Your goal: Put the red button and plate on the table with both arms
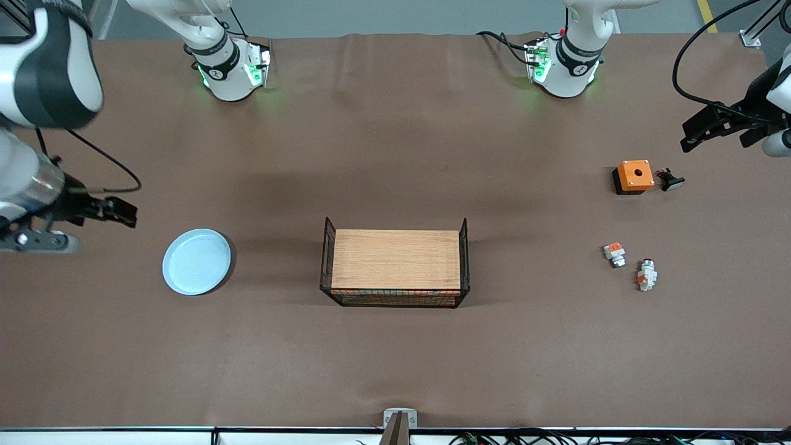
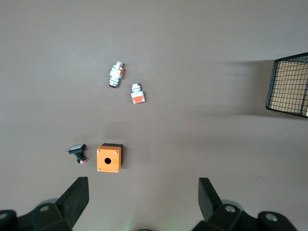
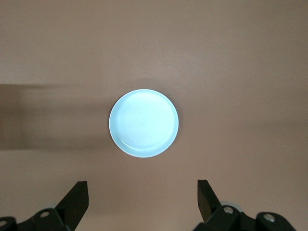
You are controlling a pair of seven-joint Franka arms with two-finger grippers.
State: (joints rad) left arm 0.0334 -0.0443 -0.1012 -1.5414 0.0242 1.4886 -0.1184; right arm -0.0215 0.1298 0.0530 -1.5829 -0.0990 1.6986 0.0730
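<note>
The pale blue plate [image 1: 196, 261] lies flat on the brown table [image 1: 395, 154] toward the right arm's end; it also shows in the right wrist view [image 3: 143, 122]. The red button [image 1: 646, 274], white with an orange patch and a silvery end, lies on the table toward the left arm's end; it also shows in the left wrist view [image 2: 117, 74]. My right gripper [image 1: 126, 213] is open and empty in the air beside the plate, and shows in its wrist view [image 3: 142, 192]. My left gripper [image 1: 689, 137] is open and empty over the table near the orange box, and shows in its wrist view [image 2: 143, 192].
A wood-topped black wire rack [image 1: 395, 267] stands mid-table. A squarish orange-and-white block [image 1: 614, 253] lies beside the red button. An orange box [image 1: 633, 176] and a black push-button [image 1: 669, 180] lie farther from the front camera than those two.
</note>
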